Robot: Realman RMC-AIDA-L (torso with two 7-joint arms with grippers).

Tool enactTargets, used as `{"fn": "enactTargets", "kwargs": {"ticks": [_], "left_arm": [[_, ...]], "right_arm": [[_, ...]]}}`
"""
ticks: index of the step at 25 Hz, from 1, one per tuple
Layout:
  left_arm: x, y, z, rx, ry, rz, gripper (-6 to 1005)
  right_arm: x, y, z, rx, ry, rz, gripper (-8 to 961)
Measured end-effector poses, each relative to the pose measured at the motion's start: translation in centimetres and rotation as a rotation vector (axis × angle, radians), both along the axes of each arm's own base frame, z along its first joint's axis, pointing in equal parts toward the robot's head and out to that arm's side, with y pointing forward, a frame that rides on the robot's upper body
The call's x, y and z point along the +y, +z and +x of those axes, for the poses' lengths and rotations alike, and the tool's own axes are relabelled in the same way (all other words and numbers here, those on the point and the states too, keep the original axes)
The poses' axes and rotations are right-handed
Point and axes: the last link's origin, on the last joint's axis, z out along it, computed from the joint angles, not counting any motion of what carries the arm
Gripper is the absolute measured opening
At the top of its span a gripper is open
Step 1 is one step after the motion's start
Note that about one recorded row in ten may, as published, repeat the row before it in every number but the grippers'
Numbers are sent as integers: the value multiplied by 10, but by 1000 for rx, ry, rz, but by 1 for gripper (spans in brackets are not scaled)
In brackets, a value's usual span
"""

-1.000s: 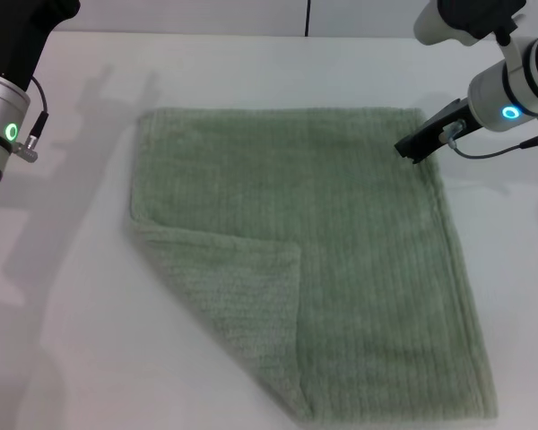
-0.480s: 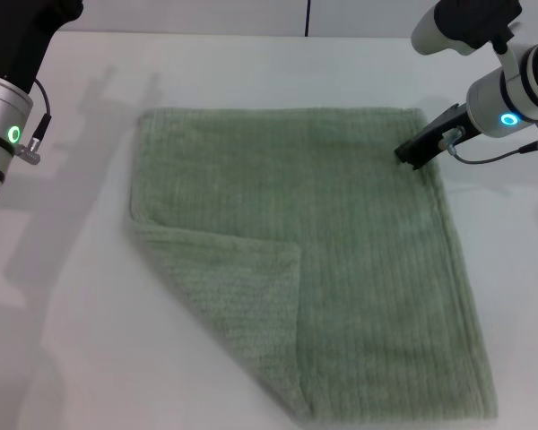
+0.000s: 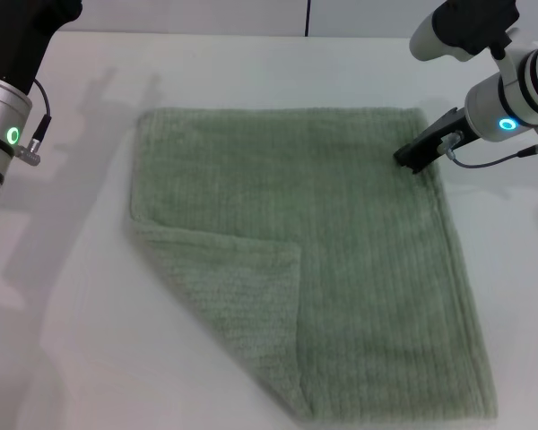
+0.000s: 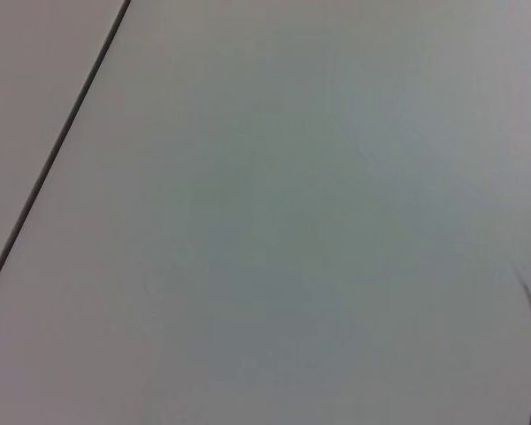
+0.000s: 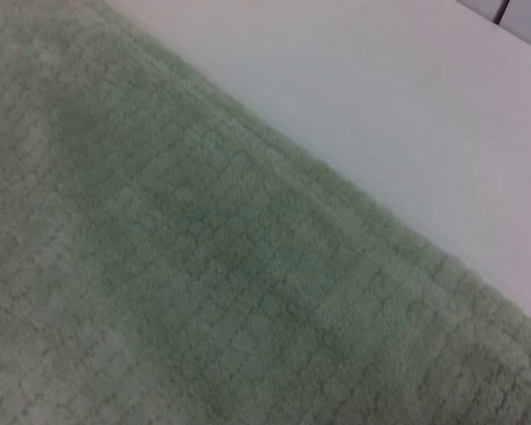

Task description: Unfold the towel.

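Note:
The sage-green towel [image 3: 341, 242] lies spread on the white table [image 3: 63, 340]. Its near left corner is folded over onto it, showing a paler triangular flap [image 3: 238, 300]. My right gripper [image 3: 411, 157] hovers at the towel's far right corner, close above or touching the cloth. The right wrist view shows the ribbed towel [image 5: 203, 283] and its hemmed edge against the table. My left arm [image 3: 9, 98] stays raised at the far left, away from the towel. Its wrist view shows only bare wall [image 4: 292, 221].
A dark seam [image 3: 307, 18] runs up the wall behind the table's far edge. A thin dark line [image 4: 62, 142] crosses the left wrist view. Bare table surrounds the towel on the left, the far side and the right.
My right gripper has stayed at the towel's far right corner. The towel and my left arm have not moved.

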Motion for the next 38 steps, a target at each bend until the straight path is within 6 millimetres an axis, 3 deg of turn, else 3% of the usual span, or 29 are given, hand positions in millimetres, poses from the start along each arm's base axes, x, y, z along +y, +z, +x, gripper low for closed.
{"fn": "enactTargets", "kwargs": {"ticks": [20, 27, 38], "left_arm": [[0, 0, 2, -37, -31, -51, 761], [16, 2, 19, -45, -132, -305, 760], [19, 16, 50, -27, -211, -596, 759]], "right_arm": [[-2, -2, 5, -4, -10, -1, 44], [-2, -2, 4, -5, -7, -2, 47], [-1, -2, 3, -7, 0, -3, 51]]}}
